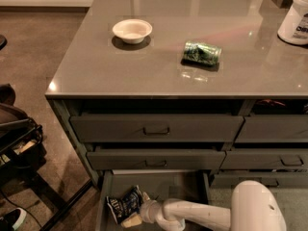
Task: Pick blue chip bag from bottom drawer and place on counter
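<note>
The blue chip bag (124, 204) lies crinkled at the left of the open bottom drawer (163, 184). My gripper (137, 211) reaches in from the right on its white arm (202, 214) and sits against the bag's right edge, with pale fingers (131, 220) at the bag's lower right. The counter (159, 71) spreads above the drawers.
On the counter are a white bowl (132, 31), a crushed green can (202, 52) and a white jar (294, 19) at the far right. Two upper drawers (156, 128) stand slightly pulled out above the bottom one. A dark bag and stand (17, 143) are on the floor at left.
</note>
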`<state>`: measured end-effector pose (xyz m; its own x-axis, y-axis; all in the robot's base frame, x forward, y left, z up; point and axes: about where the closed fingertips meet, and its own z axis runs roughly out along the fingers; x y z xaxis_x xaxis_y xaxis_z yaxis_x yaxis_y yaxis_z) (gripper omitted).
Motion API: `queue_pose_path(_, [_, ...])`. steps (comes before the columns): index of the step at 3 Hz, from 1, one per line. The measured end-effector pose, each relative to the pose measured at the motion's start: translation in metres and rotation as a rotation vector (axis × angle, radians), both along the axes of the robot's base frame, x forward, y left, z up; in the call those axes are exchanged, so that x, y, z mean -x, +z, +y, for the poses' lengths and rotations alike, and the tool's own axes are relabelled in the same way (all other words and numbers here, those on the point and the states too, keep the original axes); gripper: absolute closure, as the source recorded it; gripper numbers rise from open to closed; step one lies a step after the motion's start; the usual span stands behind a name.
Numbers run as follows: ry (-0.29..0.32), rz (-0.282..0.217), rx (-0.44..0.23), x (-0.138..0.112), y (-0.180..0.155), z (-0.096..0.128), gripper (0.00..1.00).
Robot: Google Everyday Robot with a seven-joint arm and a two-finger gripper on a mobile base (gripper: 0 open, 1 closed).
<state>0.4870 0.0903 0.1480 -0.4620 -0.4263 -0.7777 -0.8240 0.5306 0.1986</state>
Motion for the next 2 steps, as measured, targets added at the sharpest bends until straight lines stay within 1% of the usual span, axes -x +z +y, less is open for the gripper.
queue_pose_path(1, [-0.019, -0.003, 0.016, -0.0232, -0.0203, 0.0058, 0.19])
queue_pose_path(2, [-0.027, -0.012, 0.019, -0.0328, -0.0203, 0.0039, 0.41])
